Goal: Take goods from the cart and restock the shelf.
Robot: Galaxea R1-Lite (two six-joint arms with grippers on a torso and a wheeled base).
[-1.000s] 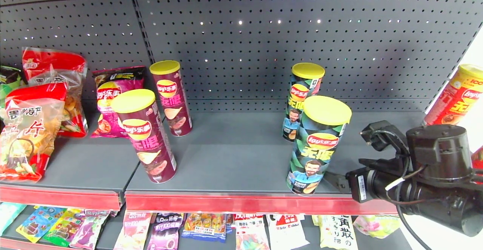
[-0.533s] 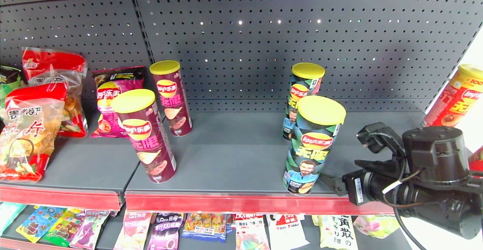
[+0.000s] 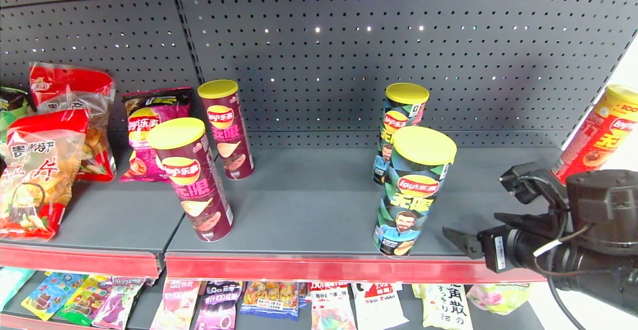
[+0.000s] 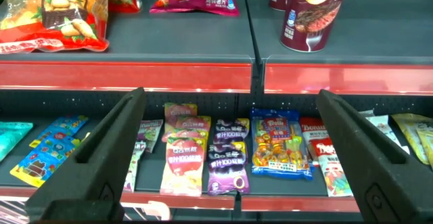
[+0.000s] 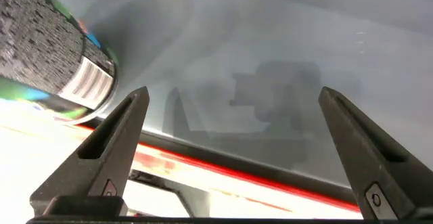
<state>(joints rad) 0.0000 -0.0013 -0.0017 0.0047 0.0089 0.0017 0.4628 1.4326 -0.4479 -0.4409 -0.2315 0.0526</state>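
Red snack bags [image 3: 42,170], lower-tier candy packets [image 3: 271,297]

A: What colours are on the front chip can [image 3: 416,190]?
B: Green and black angular facets, a red-and-yellow logo, a yellow lid. The rear chip can [image 3: 401,120] has the same pattern.
A: And the others?
B: The front maroon can [image 3: 192,190] and rear maroon can [image 3: 227,130] are both yellow-lidded. The red can [image 3: 600,128] turns yellow near its lid.
A: The shelf [image 3: 309,205]?
B: Plain grey, with a red edge strip [image 3: 309,267]. The pegboard [image 3: 349,61] is dark grey, dotted with holes. The chip bag [image 3: 149,130] is magenta.
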